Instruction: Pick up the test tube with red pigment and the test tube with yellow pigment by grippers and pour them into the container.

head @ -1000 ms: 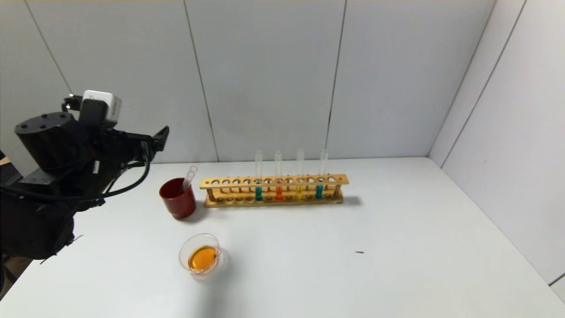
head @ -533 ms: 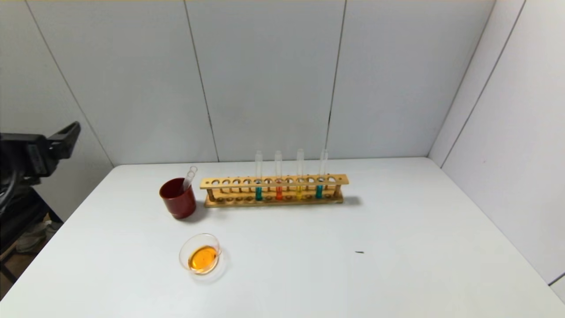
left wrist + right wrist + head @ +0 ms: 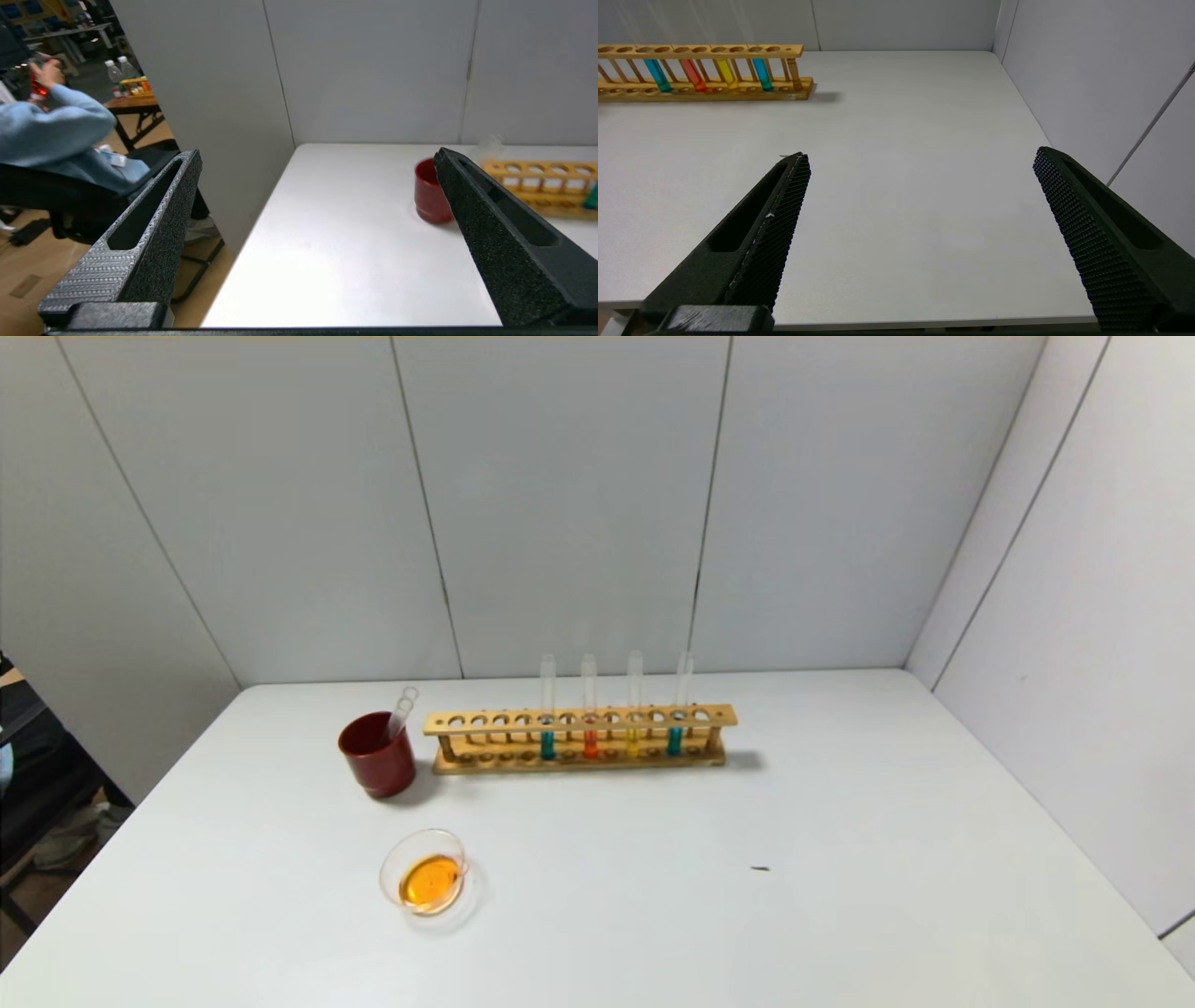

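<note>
Looks basically done: white table, then long wooden rack holding 4 tubes, small clear glass dish of orange liquid near the front-left, both black 2-fingered grippers, left and right, spread wide, holding nothing.

White table: rack, cup, dish.

Both arms sit drawn back — left pincer and right pincer each gape wide, holding nothing.
</note>
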Available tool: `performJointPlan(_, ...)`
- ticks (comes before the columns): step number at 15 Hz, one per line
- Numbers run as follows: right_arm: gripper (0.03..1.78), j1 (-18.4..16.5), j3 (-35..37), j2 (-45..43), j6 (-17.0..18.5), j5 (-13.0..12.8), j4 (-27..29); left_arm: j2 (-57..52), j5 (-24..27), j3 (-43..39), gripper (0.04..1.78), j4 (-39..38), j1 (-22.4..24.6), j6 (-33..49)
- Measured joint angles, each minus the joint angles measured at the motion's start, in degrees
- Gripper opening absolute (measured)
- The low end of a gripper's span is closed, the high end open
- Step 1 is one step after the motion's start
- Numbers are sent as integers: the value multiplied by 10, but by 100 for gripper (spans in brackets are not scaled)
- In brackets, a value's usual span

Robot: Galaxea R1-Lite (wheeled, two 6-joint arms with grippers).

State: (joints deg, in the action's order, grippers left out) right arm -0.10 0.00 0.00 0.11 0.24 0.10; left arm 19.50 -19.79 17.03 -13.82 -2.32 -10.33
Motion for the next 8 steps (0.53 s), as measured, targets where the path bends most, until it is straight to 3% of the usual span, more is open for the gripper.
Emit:
performJointPlan(2, 175, 0, 0, 0, 0, 0, 0, -94, 45, -35, 175, 39, 10, 16)
performJointPlan(4, 175, 0, 0, 0, 0, 0, 0, -150, 71, -101, 175, 32, 17, 24)
performJointPlan(6, 175, 0, 0, 0, 0, 0, 0, -177, 91, -152, 175, 49, 21, 29)
performJointPlan(8, 175, 0, 0, 0, 0, 0, 0, -189, 129, -153, 175, 111, 23, 40)
